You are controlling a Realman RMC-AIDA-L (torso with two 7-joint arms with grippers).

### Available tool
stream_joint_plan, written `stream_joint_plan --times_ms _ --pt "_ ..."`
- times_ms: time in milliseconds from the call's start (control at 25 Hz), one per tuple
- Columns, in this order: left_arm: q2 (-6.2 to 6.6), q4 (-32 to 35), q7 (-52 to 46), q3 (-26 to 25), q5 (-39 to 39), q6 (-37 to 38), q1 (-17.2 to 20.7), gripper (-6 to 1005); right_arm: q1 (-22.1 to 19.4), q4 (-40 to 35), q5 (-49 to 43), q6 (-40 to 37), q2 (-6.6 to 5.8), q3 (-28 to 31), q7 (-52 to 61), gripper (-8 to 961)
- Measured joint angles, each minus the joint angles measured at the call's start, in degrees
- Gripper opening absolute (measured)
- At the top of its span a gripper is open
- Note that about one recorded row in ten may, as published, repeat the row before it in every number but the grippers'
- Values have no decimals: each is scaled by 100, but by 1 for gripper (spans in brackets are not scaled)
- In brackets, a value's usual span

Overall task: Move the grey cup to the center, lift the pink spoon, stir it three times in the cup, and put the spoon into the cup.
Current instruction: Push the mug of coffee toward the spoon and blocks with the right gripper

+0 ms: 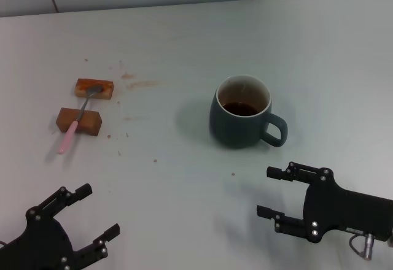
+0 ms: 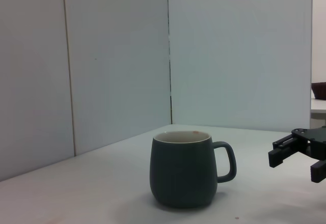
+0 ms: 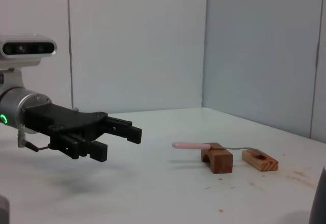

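With the cup (image 1: 241,113) just ahead of the open, empty right hand (image 1: 274,191) and the spoon (image 1: 78,119) bridging two blocks (image 1: 79,121) beyond the open left hand (image 1: 98,213), a hasty grab could slosh the liquid.

We see a smooth glazed ceramic cup (image 1: 241,119), two rough wooden blocks (image 1: 79,121), and matt black grippers (image 1: 277,192).
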Motion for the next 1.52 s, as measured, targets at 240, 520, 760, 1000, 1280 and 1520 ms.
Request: stream_joint_plan --times_ms 240,520,760,1000,1280,1520 --pt "-3 0 2 0 0 0 0 816 -2 0 0 -6 8 0 2 658" --pt "-6 0 6 10 0 0 -7 816 -2 0 0 -14 9 0 2 633" --pt "-14 0 6 11 0 1 -24 816 -8 0 0 -15 9 0 2 611" --pt "-14 -2 7 5 0 1 -26 817 -18 0 0 -22 9 0 2 590" --pt "-14 -9 6 -7 0 1 -26 817 -21 0 0 -43 9 0 2 565" --pt "-17 -9 6 -7 0 1 -26 817 -19 0 34 -45 9 32 5 544"
